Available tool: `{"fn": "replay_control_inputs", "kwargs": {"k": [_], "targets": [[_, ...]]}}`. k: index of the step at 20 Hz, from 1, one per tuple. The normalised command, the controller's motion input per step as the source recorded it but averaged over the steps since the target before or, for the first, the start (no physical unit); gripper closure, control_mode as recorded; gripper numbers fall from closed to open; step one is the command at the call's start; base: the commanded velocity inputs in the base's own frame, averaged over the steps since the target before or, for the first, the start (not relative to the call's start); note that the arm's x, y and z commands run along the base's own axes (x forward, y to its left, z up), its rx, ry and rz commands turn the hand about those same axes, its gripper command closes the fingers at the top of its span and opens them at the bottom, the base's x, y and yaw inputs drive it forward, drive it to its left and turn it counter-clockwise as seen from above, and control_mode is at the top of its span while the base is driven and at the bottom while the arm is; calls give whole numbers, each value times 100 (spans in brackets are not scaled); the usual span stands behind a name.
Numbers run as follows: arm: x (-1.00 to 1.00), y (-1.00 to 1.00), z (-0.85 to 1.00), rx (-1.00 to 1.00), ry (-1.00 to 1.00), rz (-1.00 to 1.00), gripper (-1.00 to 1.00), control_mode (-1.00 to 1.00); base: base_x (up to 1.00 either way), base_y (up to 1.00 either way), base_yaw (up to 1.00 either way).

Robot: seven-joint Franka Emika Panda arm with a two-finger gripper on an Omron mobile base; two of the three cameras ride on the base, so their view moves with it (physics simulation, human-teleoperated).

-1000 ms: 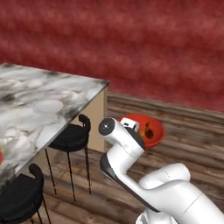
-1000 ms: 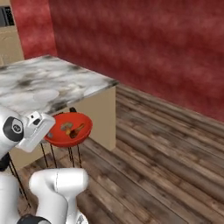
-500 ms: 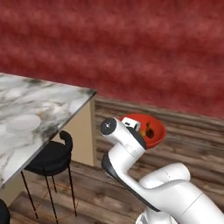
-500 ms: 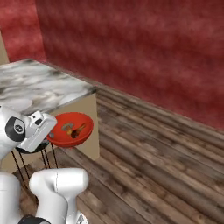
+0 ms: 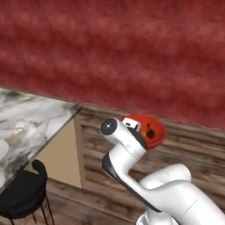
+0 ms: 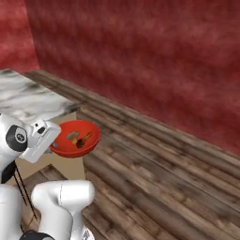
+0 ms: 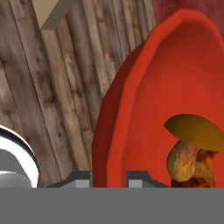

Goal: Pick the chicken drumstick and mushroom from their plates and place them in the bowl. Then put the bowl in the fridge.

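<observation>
A home kitchen: marble-topped island (image 5: 30,121) with a black stool (image 5: 22,193), wood-plank floor (image 6: 154,178), red wall (image 5: 132,52).

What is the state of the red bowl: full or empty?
Not empty. The bowl holds a mushroom and a brown drumstick, visible inside its red wall.

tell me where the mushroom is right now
The mushroom lies inside the red bowl, against the chicken drumstick, carried by the gripper above the wooden floor.
</observation>
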Motion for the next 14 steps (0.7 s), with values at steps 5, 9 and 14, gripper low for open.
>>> {"fn": "replay_control_inputs", "kwargs": {"k": [5, 9, 14], "targets": [[0, 0, 0, 0, 0, 0, 100, 100, 77, -42, 0], [0, 0, 0, 0, 0, 0, 100, 100, 86, -36, 0], [0, 0, 0, 0, 0, 0, 100, 100, 91, -32, 1]]}}
